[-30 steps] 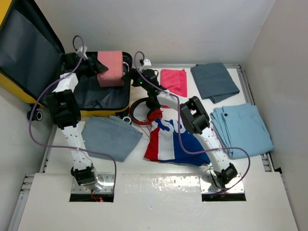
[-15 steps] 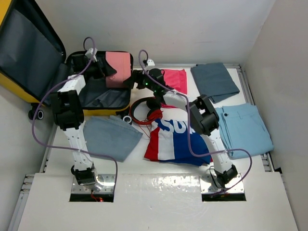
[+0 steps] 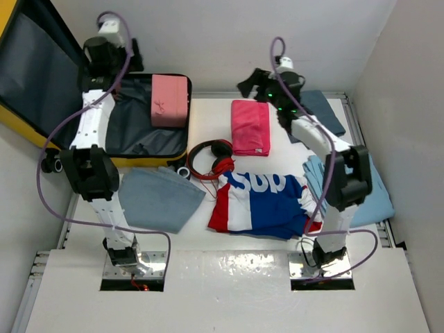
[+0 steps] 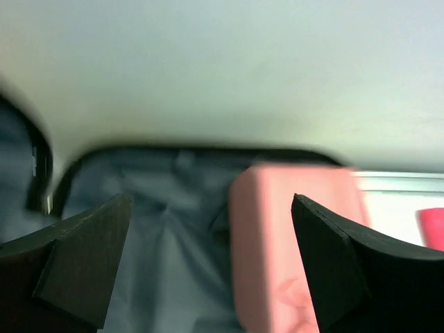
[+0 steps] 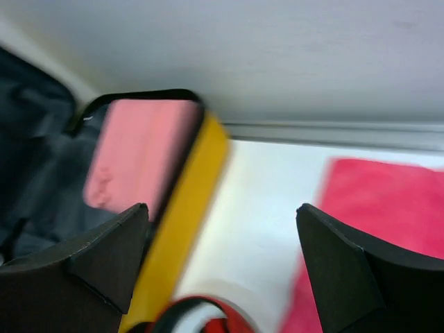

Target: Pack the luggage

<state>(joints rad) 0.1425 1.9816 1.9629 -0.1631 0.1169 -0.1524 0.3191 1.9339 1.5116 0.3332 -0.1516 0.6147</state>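
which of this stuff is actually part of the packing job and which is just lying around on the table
Part of the job:
- suitcase, open
- pink case, already inside it

Lying loose on the table, not packed, probably next to go in:
- pink towel
- headphones
- flag shirt
- grey cloth
- dark grey cloth
- blue trousers

I record red headphones (image 3: 222,164) at frame centre, a folded pink cloth (image 3: 250,127) just upper right of them, a red-white-blue shirt (image 3: 267,202) below, a grey cloth (image 3: 156,198) lower left.

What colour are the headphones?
The headphones are red. The top view shows them best.
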